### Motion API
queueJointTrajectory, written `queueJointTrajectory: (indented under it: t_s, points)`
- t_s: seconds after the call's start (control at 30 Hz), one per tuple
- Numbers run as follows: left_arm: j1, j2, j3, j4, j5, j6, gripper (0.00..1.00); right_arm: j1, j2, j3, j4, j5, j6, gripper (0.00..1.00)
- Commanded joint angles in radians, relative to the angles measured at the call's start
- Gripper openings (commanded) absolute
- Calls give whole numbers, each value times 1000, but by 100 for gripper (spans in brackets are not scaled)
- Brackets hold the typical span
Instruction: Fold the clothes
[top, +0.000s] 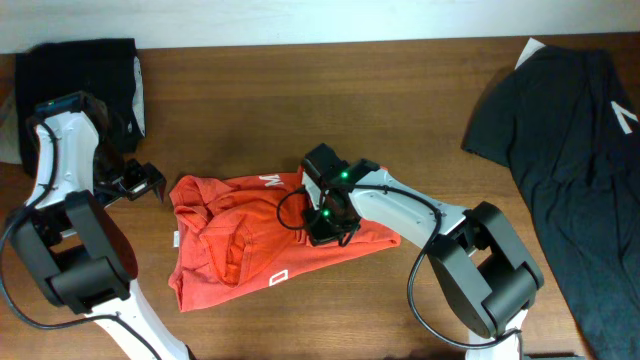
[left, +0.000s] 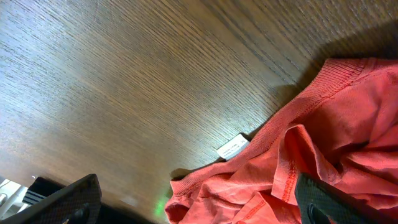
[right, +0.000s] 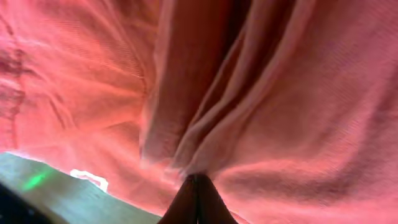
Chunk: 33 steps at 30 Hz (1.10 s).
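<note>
Overhead: the red-orange T-shirt (top: 240, 245) lies crumpled on the worktop (top: 300, 100), beneath the right claw (top: 328, 228) and just beside the left claw (top: 140, 182). Left wrist: left claw spread, collar ahead. Right wrist: right claw pinches gathered cloth; probably flattening, so next open and let go

The overhead camera looks straight down on the whole table (top: 300, 100). The left wrist view skims low over the wood towards the T-shirt (left: 323, 124), which all views share. The right wrist view presses close against its cloth.
</note>
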Motion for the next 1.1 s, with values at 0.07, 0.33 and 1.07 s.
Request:
queueJointTrajectory:
  t_s: [0.07, 0.33, 1.07]
  points:
    - [-2, -2, 9, -5, 12, -3, 99, 6, 6, 80, -92, 123, 11, 4]
    - [-90, -2, -224, 163, 334, 249, 99, -565, 6, 345, -295, 229, 11, 99]
    - [-55, -2, -576, 390, 655, 506, 91, -916, 6, 345, -330, 236, 11, 99]
